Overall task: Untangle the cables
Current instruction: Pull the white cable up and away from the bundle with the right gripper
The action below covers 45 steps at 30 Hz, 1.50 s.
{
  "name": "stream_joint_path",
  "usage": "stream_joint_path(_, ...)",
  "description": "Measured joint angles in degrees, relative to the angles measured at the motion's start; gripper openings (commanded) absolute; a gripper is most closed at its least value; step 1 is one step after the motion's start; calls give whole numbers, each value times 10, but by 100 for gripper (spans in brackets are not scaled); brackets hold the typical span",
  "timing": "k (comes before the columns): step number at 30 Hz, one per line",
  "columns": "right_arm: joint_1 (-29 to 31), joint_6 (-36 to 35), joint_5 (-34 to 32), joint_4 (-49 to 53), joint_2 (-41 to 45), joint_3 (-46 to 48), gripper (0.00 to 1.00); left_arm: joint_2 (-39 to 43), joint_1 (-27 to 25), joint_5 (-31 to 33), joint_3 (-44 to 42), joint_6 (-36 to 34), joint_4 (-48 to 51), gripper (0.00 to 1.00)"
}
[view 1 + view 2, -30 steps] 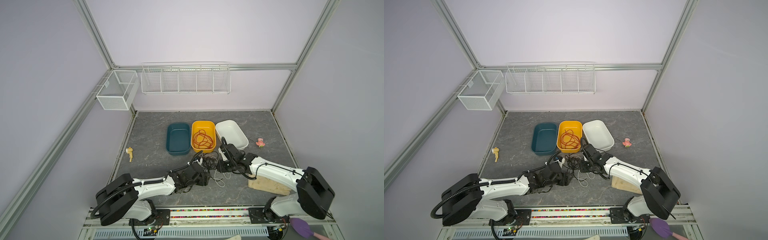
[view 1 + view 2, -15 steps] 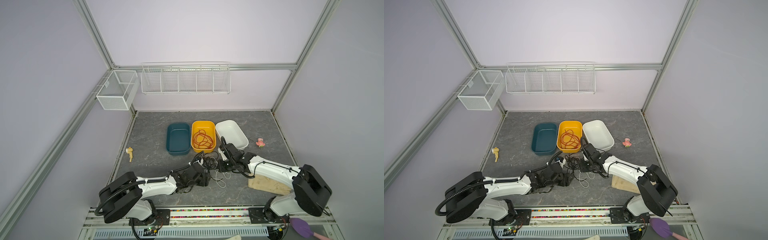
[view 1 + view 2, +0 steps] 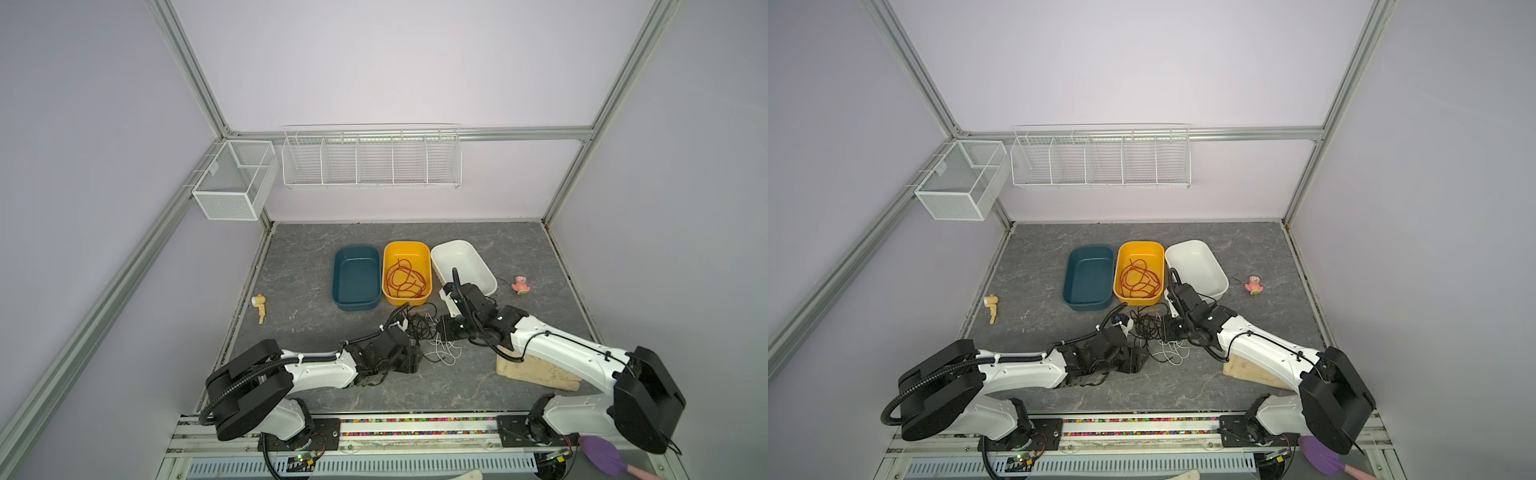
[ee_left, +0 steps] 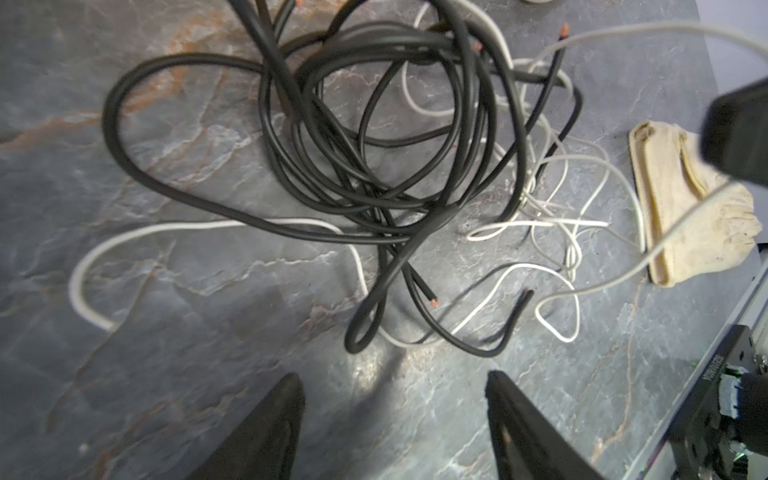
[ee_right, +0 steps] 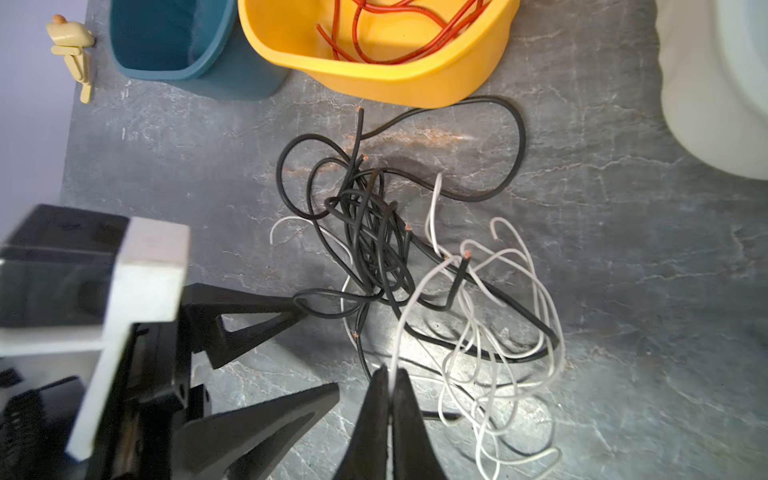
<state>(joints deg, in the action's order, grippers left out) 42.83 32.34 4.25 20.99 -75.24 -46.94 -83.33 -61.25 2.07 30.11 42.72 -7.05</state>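
The cables (image 3: pixel 419 328), where do we find them?

We find the black cables (image 5: pixel 374 249) and the white cables (image 4: pixel 76 286) tangled in one heap on the tabletop (image 3: pixel 311 324), just in front of the yellow tub (image 3: pixel 406 245). The red-orange cable (image 3: pixel 405 280) lies coiled by itself inside that tub.

And what stands next to the tub?

We see the teal tub (image 3: pixel 356 249) just beside it on the left and the white tub (image 3: pixel 465 262) on the right, turned at an angle.

What do we make of the right end effector (image 5: pixel 390 372)?

Its fingers are pressed together, pinching one strand of the white cables that rises from the near edge of the heap.

And the left end effector (image 4: pixel 392 380)?

Its fingers are spread, low over the tabletop just beside the heap, and we see only bare grey surface between them. In the right wrist view one fingertip sits close to a black loop. We cannot tell whether they touch.

Anything near the heap?

A beige cloth (image 4: pixel 685 208) lies to its right. In both top views the right arm (image 3: pixel 552 353) passes over it.
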Motion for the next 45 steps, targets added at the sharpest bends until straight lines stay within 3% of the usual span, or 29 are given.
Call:
stream_joint_path(28, 0, -33, 24, 111, 160, -102, 7, -26, -2, -9, 5, 13, -42, 68)
stream_joint_path(45, 1, -70, 16, 215, 182, -285, 7, -30, -2, -10, 5, 15, -51, 68)
